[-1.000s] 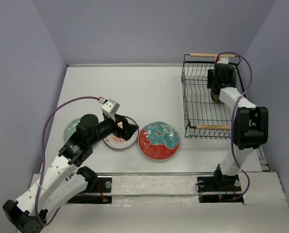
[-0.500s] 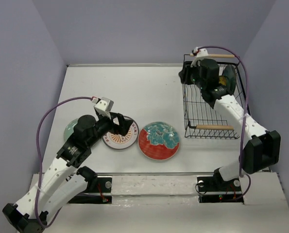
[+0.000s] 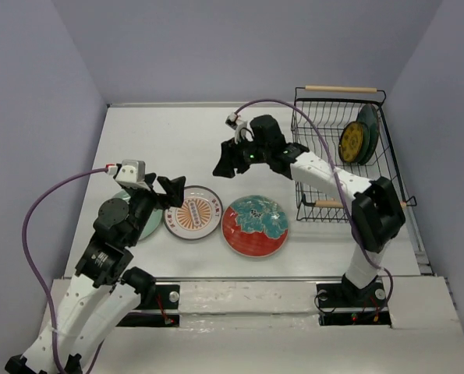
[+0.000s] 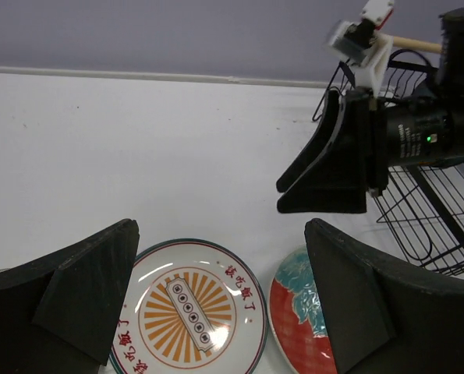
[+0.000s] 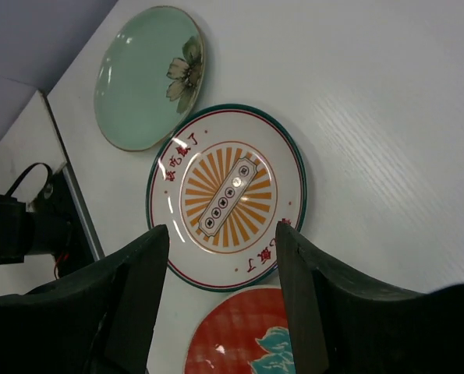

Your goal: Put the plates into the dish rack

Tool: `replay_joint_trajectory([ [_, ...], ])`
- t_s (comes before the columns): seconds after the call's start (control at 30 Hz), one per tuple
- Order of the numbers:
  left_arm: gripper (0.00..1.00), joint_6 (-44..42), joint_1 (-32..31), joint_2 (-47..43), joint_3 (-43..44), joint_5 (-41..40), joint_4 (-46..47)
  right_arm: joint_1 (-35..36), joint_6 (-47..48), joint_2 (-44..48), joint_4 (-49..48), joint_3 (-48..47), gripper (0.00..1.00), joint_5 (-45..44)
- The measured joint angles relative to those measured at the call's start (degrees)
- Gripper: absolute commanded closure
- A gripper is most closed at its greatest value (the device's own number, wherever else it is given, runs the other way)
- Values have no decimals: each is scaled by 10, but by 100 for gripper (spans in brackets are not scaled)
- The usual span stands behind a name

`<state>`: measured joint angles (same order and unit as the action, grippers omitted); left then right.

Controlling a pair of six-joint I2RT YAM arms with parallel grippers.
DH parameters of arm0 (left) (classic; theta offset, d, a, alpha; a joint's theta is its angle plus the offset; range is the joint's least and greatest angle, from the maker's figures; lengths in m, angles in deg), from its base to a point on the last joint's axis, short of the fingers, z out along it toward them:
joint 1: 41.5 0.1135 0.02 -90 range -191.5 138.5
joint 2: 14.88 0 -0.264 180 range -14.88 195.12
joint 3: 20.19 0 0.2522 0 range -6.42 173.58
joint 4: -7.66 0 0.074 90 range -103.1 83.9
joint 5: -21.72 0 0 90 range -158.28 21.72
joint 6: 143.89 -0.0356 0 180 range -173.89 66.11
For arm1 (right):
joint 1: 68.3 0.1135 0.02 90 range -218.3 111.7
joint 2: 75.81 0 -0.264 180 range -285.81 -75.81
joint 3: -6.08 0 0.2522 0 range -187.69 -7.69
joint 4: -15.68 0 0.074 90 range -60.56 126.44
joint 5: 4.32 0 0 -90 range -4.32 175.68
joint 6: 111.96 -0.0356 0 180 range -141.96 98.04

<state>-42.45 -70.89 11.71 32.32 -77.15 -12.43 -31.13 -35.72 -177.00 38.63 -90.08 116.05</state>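
Your left arm [image 3: 83,304] and right arm [image 3: 319,170] are white tubes between black joints. A purple cable [image 3: 40,195] runs along each. Your left gripper [image 4: 220,230] ends in two matte black wedge fingers [image 4: 83,304].

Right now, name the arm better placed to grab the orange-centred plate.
Left, probably: the left end effector, open, hangs over that plate at its edge; the right end effector, also empty, hovers farther off.

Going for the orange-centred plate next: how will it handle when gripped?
The orange-centred plate shows glare, so its glaze is probably slippery. Lying flat on the table, it would likely slide, not tip, when pushed.
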Motion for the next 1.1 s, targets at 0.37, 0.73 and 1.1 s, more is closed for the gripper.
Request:
replay_joint_trajectory([
  [0.37,1,7,17,8,0,18,0,37,-14,-183,36,-77,34,13],
  [0.73,1,9,18,8,0,42,1,38,-18,-259,52,-111,42,-20],
  [1.1,1,9,18,8,0,44,1,42,-23,-288,48,-125,77,41],
])
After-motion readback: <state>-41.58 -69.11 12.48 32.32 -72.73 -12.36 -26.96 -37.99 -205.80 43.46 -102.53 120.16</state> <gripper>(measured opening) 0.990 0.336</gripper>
